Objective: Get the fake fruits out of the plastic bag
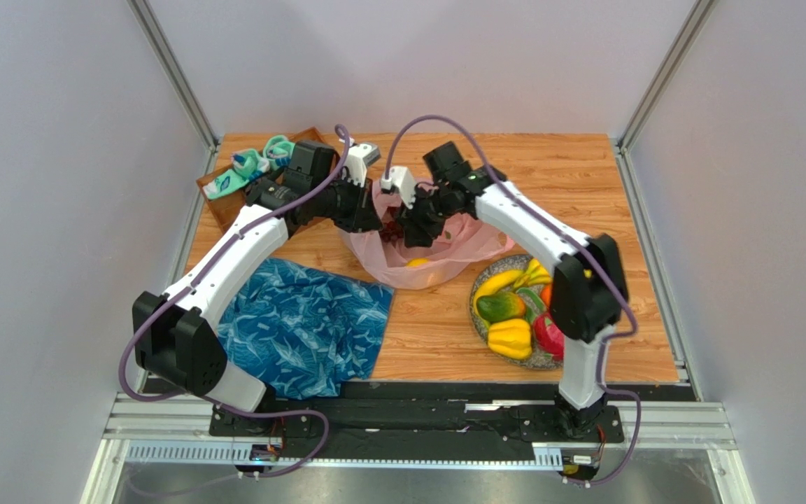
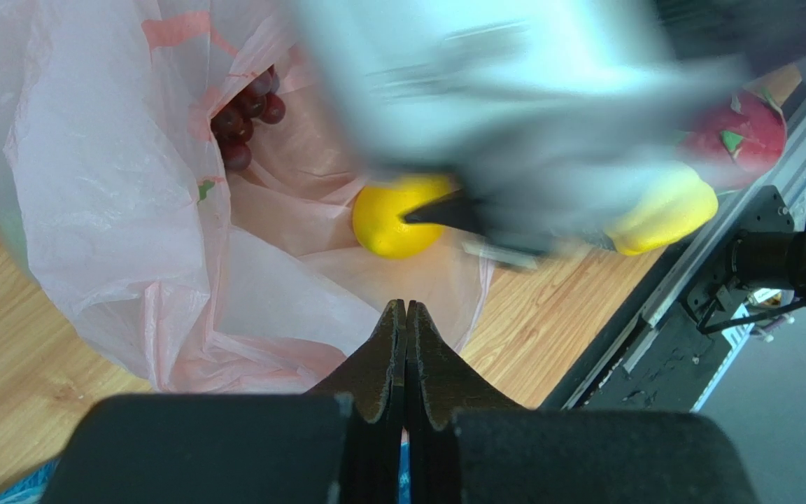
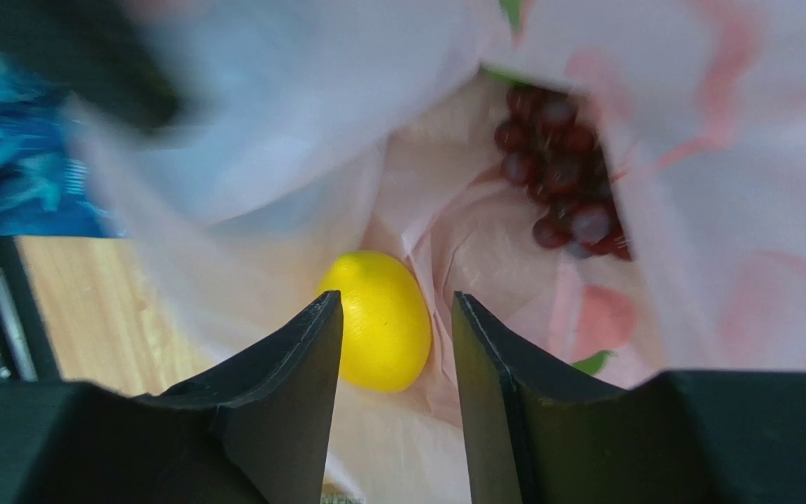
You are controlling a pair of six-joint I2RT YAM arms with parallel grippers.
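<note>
Currently your left claw (image 2: pixel 405 315) is closed tight at the rim of the plastic bag (image 2: pixel 113 189); you cannot tell whether film is pinched between its fingers. Your right claw (image 3: pixel 397 302) stands open in the bag mouth, one finger on either side of the lemon (image 3: pixel 376 320) as the wrist view shows it. Grapes (image 3: pixel 560 184) lie further inside the bag. Bananas (image 1: pixel 502 281), yellow pepper (image 1: pixel 510 338) and dragon fruit (image 1: pixel 550 336) sit on a plate (image 1: pixel 478 305) on the tabletop (image 1: pixel 586 179), just right of the bag.
</note>
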